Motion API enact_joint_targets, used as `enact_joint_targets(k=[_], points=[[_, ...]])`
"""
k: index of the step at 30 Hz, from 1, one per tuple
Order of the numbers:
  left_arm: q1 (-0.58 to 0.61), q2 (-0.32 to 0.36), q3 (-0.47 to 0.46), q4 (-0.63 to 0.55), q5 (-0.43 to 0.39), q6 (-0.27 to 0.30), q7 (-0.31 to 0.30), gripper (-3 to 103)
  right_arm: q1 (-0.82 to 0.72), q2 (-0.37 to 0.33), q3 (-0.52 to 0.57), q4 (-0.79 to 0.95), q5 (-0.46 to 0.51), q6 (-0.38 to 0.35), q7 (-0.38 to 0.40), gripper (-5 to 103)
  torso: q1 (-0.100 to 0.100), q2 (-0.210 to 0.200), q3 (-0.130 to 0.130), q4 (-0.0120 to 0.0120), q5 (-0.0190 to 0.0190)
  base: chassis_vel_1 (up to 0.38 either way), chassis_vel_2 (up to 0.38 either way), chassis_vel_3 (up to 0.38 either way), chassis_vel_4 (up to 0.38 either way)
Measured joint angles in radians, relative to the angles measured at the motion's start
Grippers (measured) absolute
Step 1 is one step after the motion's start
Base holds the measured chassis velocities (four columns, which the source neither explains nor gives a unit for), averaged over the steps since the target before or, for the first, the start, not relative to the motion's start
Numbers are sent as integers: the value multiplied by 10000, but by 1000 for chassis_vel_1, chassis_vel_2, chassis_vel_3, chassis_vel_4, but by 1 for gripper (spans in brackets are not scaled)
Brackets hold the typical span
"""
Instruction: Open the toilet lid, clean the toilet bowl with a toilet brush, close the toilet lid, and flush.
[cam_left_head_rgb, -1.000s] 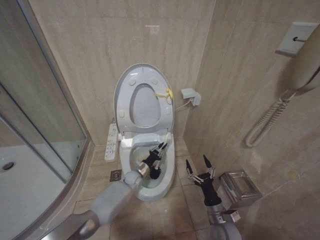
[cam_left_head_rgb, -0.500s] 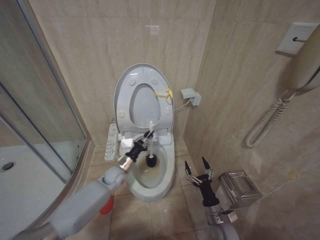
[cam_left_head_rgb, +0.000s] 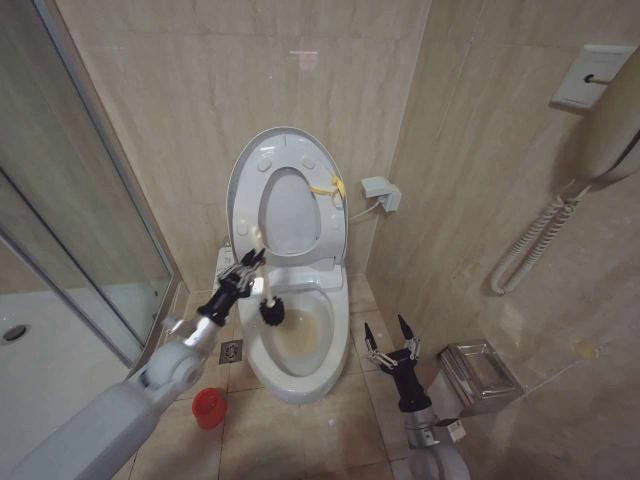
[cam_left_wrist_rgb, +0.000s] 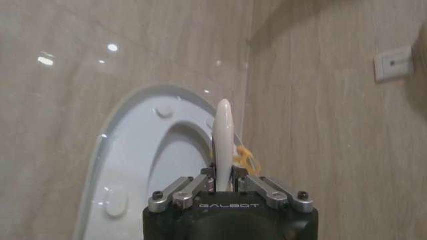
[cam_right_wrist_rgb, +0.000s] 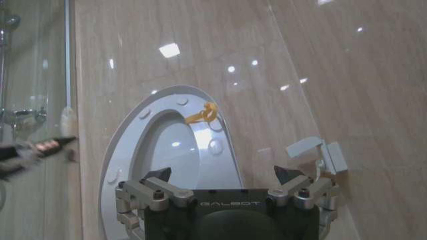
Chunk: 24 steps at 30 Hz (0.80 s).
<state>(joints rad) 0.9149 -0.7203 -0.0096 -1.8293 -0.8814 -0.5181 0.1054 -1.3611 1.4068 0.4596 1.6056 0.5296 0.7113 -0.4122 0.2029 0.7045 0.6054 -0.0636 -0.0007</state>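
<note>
The left claw (cam_left_head_rgb: 243, 268) is reaching up from the lower left, pinching the thin white stick of the toilet brush (cam_left_head_rgb: 266, 303); its dark bristle head is hanging below the claw over the glossy toilet bowl (cam_left_head_rgb: 297, 375) rim. The right claw (cam_left_head_rgb: 390, 340) is pointing upward, prongs spread.

We see the left gripper (cam_left_head_rgb: 243, 268) raised on its outstretched arm, fingers clamped, while the right gripper (cam_left_head_rgb: 387, 340) points up, low, fingers spread.
</note>
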Motion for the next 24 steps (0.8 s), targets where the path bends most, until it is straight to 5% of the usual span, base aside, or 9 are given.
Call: enact_joint_targets(k=[5, 10, 17, 20, 24], points=[[1917, 1019, -1701, -1816, 27, 157, -447, 15, -4, 58, -26, -38, -13, 20, -14, 100, -1, 1, -1, -11, 8, 0, 0, 0, 0], [3718, 1178, -3444, -2618, 436, 360, -971, 15, -39, 60, -102, -17, -21, 33, -31, 100, -1, 0, -1, -2, 7, 0, 0, 0, 0], [5791, 640, -5866, -3277, 913, 780, -1660, 15, -8, -80, -267, 103, -24, 33, -38, 100, -1, 0, -1, -7, 5, 0, 0, 0, 0], [6931, -95, -7303, -3550, 1258, 982, -1956, 15, -4, -156, -383, 208, -8, 31, -63, 100, -1, 0, -1, -3, 7, 0, 0, 0, 0], [7396, -699, -7902, -3503, 1848, 1199, -2497, 15, 6, -181, -485, 276, -4, 26, -87, 100, -1, 0, -1, -2, 8, 0, 0, 0, 0]])
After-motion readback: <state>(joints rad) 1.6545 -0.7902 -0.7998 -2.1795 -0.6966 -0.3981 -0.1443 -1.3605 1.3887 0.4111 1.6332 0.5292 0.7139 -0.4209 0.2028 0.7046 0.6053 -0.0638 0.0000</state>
